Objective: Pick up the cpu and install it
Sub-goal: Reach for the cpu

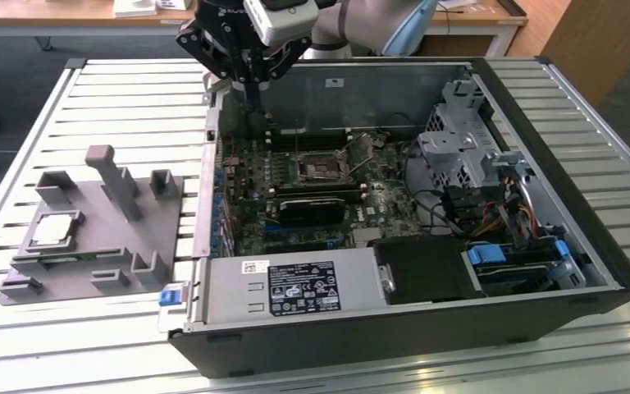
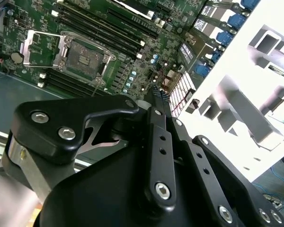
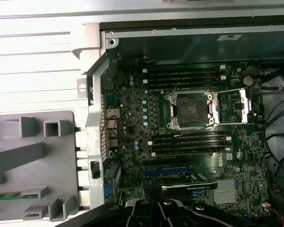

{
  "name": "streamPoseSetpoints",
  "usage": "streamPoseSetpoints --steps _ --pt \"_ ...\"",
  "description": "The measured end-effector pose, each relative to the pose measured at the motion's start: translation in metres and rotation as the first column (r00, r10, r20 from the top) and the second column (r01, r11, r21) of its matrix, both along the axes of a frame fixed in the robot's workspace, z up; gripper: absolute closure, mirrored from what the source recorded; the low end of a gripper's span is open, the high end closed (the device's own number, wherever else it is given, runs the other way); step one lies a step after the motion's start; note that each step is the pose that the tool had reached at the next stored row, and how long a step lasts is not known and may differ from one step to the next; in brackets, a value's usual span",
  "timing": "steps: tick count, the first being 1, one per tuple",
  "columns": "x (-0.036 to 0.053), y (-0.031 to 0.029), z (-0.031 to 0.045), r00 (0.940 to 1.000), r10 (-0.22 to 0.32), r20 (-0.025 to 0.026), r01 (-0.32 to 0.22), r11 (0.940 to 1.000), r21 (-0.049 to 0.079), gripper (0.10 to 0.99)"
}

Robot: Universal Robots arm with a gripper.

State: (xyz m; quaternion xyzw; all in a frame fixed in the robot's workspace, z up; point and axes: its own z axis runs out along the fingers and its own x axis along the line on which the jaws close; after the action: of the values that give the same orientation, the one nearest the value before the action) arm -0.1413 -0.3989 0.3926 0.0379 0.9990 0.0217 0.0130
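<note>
The gripper (image 1: 253,105) hangs over the far corner of the open computer case (image 1: 403,336), on the exterior view's left. Its two fingers are pressed together and hold nothing. In both wrist views the tips (image 2: 157,94) (image 3: 151,189) point down at the green board (image 3: 132,118) inside the case.

The cpu (image 1: 52,231) is not in the case. It lies flat in a grey holder (image 1: 129,238) that sits just beside the case, on the exterior view's left, well apart from the gripper. Its shiny top faces up.

In the middle of the board inside the case is the square socket (image 3: 190,109). Its metal lid (image 3: 244,106) is swung open, so the dark middle of the socket shows.

The case and the holder both rest on a white table (image 1: 107,90) made of long slats.
</note>
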Motion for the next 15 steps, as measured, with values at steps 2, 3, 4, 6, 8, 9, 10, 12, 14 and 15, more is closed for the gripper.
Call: streamPoseSetpoints --steps 2,3,4,6,8,9,10,12,14,15 --pt "-0.0009 0.0000 0.0000 1.0000 0.000 0.0000 0.000 1.0000 0.000 0.980" --pt "-0.0012 0.0000 -0.0001 1.0000 0.000 0.0001 0.000 1.0000 0.000 0.980" --pt "-0.0016 0.0000 -0.0002 1.0000 0.000 0.0001 0.000 1.0000 0.000 0.980" --pt "-0.0023 0.0000 -0.0002 1.0000 0.000 0.0000 0.000 1.0000 0.000 0.980" --pt "-0.0035 0.0000 -0.0003 1.0000 0.000 0.0001 0.000 1.0000 0.000 0.980" --pt "-0.0041 0.0000 -0.0003 1.0000 0.000 0.0000 0.000 1.0000 0.000 0.980" --pt "-0.0045 0.0000 -0.0004 1.0000 0.000 0.0001 0.000 1.0000 0.000 0.980" --pt "-0.0052 0.0000 -0.0004 1.0000 0.000 0.0000 0.000 1.0000 0.000 0.980" --pt "-0.0061 0.0000 -0.0006 1.0000 0.000 0.0001 0.000 1.0000 0.000 0.980" --pt "-0.0064 0.0000 -0.0006 1.0000 0.000 0.0001 0.000 1.0000 0.000 0.980"
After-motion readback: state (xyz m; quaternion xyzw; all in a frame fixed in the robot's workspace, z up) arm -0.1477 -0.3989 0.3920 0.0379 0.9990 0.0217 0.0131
